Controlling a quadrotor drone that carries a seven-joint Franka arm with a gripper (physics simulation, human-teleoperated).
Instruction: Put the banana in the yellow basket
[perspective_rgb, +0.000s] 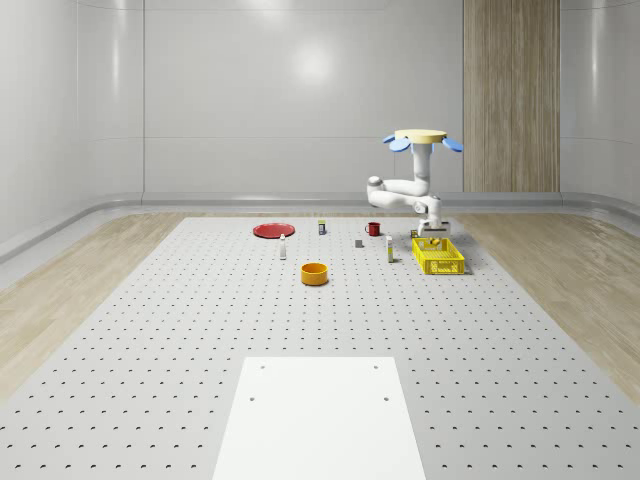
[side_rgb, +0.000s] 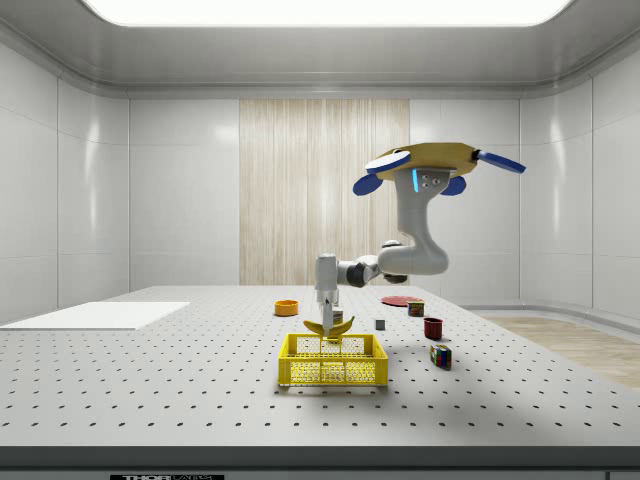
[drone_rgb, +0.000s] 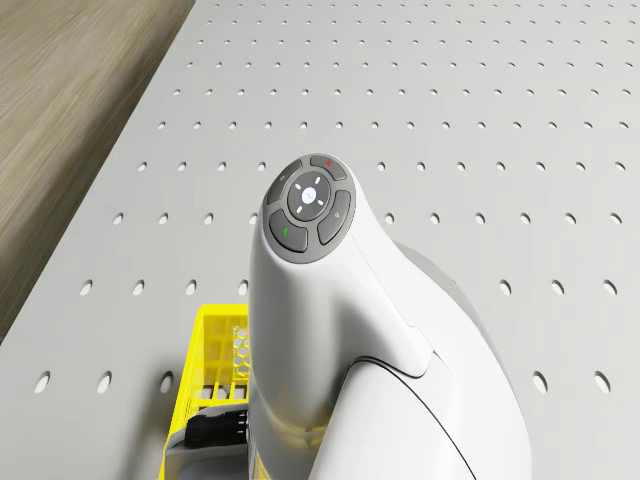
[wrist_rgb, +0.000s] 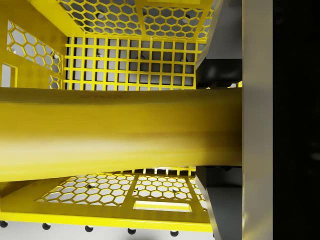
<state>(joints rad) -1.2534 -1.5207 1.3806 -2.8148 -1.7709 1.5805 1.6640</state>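
Note:
The banana (side_rgb: 331, 327) hangs just above the rim of the yellow basket (side_rgb: 333, 362), curved ends up. My gripper (side_rgb: 327, 312) points straight down and is shut on the banana's middle. In the wrist view the banana (wrist_rgb: 115, 132) crosses between grey fingers (wrist_rgb: 220, 75), with the basket's grid floor (wrist_rgb: 135, 65) right below. The drone (perspective_rgb: 423, 140) hovers above the table, a little beyond the basket (perspective_rgb: 438, 256); its arm bends down to the gripper (perspective_rgb: 432, 232). The drone view looks down past the wrist onto a basket corner (drone_rgb: 215, 350).
On the perforated table (perspective_rgb: 150, 340) stand an orange bowl (perspective_rgb: 315, 273), a red plate (perspective_rgb: 273, 230), a red mug (perspective_rgb: 372, 228), small bottles (perspective_rgb: 283, 250) and a can (perspective_rgb: 322, 227). A coloured cube (side_rgb: 440, 356) lies to the side view's right of the basket. A white sheet (perspective_rgb: 318, 420) lies at the front.

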